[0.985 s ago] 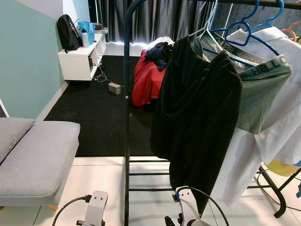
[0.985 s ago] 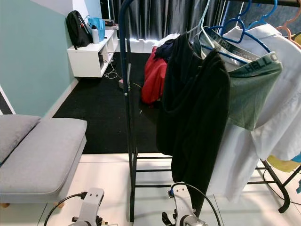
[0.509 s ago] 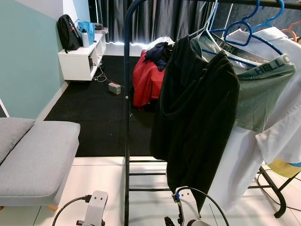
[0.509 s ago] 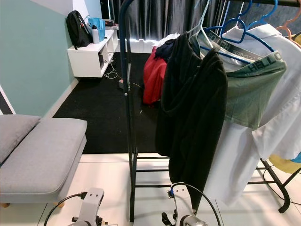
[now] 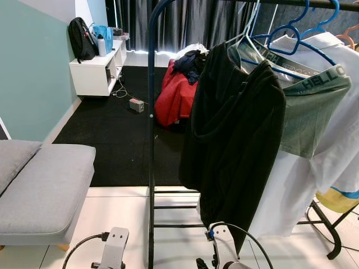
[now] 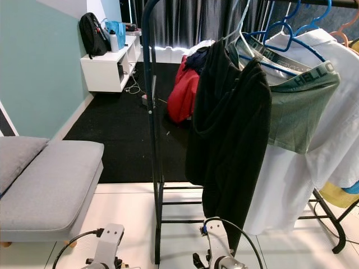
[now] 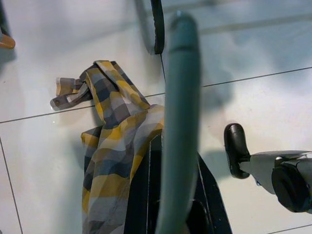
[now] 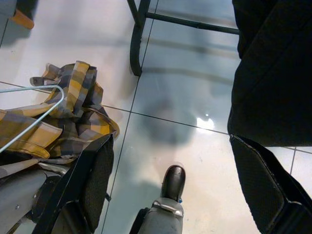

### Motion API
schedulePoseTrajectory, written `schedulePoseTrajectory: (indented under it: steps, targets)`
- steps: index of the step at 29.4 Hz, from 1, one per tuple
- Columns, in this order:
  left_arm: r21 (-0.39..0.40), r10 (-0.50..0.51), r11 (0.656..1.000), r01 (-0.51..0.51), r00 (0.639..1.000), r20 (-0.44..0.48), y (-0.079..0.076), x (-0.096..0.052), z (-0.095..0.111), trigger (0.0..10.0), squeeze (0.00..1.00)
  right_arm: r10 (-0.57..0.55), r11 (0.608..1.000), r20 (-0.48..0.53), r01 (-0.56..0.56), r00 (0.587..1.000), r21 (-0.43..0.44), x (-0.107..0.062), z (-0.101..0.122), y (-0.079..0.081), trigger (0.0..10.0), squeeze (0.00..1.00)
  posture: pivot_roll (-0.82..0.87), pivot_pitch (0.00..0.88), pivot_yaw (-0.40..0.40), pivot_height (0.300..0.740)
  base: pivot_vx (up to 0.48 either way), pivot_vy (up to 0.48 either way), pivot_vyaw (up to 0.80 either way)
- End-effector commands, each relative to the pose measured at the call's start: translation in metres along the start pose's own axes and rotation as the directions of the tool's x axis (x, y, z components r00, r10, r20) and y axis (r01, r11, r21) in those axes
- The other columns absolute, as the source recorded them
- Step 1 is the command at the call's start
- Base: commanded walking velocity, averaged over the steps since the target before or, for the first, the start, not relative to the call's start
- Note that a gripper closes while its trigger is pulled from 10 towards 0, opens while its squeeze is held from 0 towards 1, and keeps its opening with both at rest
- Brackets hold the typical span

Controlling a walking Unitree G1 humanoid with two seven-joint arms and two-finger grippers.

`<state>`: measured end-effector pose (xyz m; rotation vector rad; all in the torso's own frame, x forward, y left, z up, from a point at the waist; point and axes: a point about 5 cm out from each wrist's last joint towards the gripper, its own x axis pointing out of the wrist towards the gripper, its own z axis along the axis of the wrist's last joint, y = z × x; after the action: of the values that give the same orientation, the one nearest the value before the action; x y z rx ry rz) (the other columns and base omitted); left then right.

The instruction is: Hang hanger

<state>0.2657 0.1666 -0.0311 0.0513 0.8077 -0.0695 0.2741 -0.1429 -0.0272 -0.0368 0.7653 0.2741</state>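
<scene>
A teal hanger (image 7: 183,87) with a yellow and grey plaid shirt (image 7: 112,156) lying below it hangs low over the white tiled floor. My left gripper (image 7: 178,168) is shut on the hanger. The right gripper (image 8: 171,141) stands open beside it with only floor between its black fingers (image 8: 95,180). The plaid shirt (image 8: 68,112) and a thin hanger wire lie off to one side of it. In front stands the clothes rack (image 5: 150,140). A black garment (image 5: 235,140), green shorts (image 5: 308,112) and a white shirt (image 5: 331,162) hang from its pale and blue hangers (image 5: 291,31).
A grey bench (image 5: 45,185) stands at the left. On the black rug behind the rack lies a red pile of clothes (image 5: 174,95), with a white cabinet (image 5: 95,70) by the wall. The rack's foot (image 8: 139,34) and lower rungs (image 5: 174,207) are close ahead.
The green shorts and white shirt on the rail have swayed a little. Both arms stay where they were.
</scene>
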Motion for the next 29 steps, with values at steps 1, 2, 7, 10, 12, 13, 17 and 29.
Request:
schedulePoseTrajectory:
  steps: [1,2,7,10,12,13,17,29]
  targets:
    - [-0.007,-0.013,1.0,0.013,1.0,-0.028,-0.003,0.0005,-0.0038,10.0,0.0,-0.006,1.0,-0.024,0.006,1.0,0.002,-0.0005,-0.0039,-0.0018,10.0,0.0,0.07,0.091,-0.032,0.74,0.0,0.0,0.0]
    - [-0.008,-0.013,1.0,0.013,1.0,-0.028,-0.0031,0.0006,-0.0038,10.0,0.0,-0.008,1.0,-0.023,0.008,1.0,0.003,-0.0005,-0.0038,-0.0021,10.0,0.0,0.07,0.089,-0.033,0.74,0.0,0.0,0.0]
    - [-0.009,-0.013,1.0,0.013,1.0,-0.028,-0.0031,0.0006,-0.0038,10.0,0.0,-0.009,1.0,-0.023,0.009,1.0,0.003,-0.0005,-0.0037,-0.0022,10.0,0.0,0.07,0.089,-0.033,0.74,0.0,0.0,0.0]
    - [-0.009,-0.013,1.0,0.013,1.0,-0.028,-0.0033,0.0007,-0.0036,10.0,0.0,-0.009,1.0,-0.023,0.009,1.0,0.002,-0.0005,-0.0035,-0.0023,10.0,0.0,0.07,0.089,-0.033,0.74,0.0,0.0,0.0]
    - [-0.008,-0.014,1.0,0.014,1.0,-0.028,-0.0035,0.0008,-0.0033,10.0,0.0,-0.009,1.0,-0.023,0.009,1.0,0.002,-0.0006,-0.0034,-0.0026,10.0,0.0,0.07,0.089,-0.032,0.74,0.0,0.0,0.0]
    - [-0.008,-0.014,1.0,0.014,1.0,-0.028,-0.0037,0.0008,-0.0032,10.0,0.0,-0.01,1.0,-0.023,0.01,1.0,0.003,-0.0006,-0.0034,-0.0027,10.0,0.0,0.07,0.089,-0.032,0.74,0.0,0.0,0.0]
    - [-0.005,-0.017,1.0,0.017,0.999,-0.029,-0.0042,0.0009,-0.0032,10.0,0.0,-0.011,1.0,-0.023,0.011,1.0,0.006,-0.0006,-0.0036,-0.0029,10.0,0.0,0.07,0.089,-0.031,0.74,0.0,0.0,0.0]
    - [-0.007,-0.017,1.0,0.017,0.999,-0.033,-0.0037,0.0009,-0.0034,10.0,0.0,-0.012,1.0,-0.022,0.012,1.0,0.01,-0.0005,-0.0033,-0.0025,10.0,0.0,0.07,0.089,-0.028,0.74,0.0,0.0,0.0]
